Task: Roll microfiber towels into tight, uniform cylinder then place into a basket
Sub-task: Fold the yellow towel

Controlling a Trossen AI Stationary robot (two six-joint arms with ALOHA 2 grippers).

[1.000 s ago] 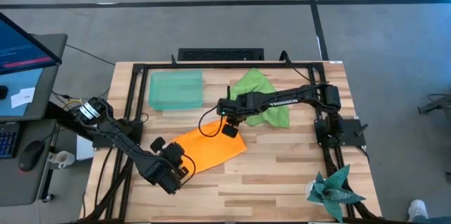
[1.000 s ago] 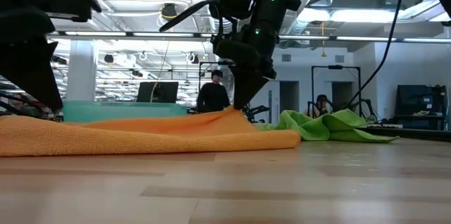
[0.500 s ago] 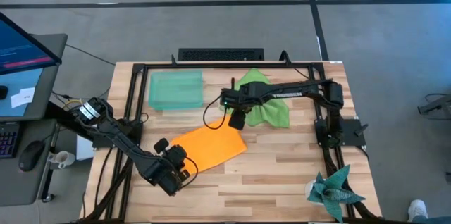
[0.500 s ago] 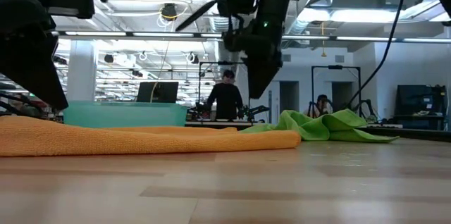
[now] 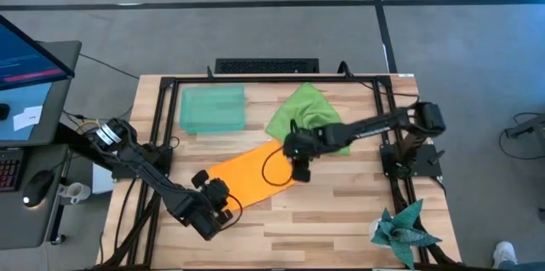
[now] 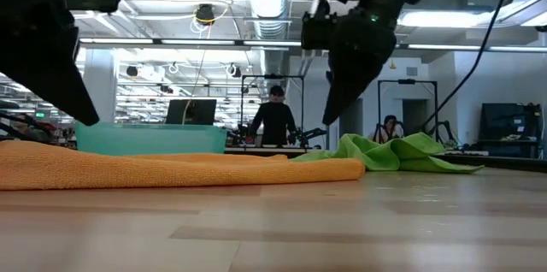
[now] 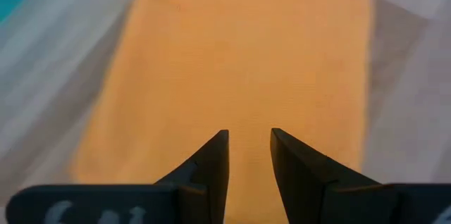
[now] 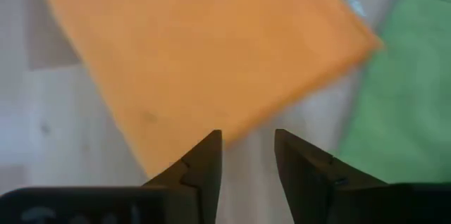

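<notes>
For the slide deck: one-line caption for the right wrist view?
Right gripper hovers with jaws open and empty over the orange towel's edge, green towel alongside.

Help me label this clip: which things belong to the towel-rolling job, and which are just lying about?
Job:
- orange towel, flat
- lime green towel, crumpled
- mint basket

Lying about:
- dark teal spiky cloth, at the table's corner
</notes>
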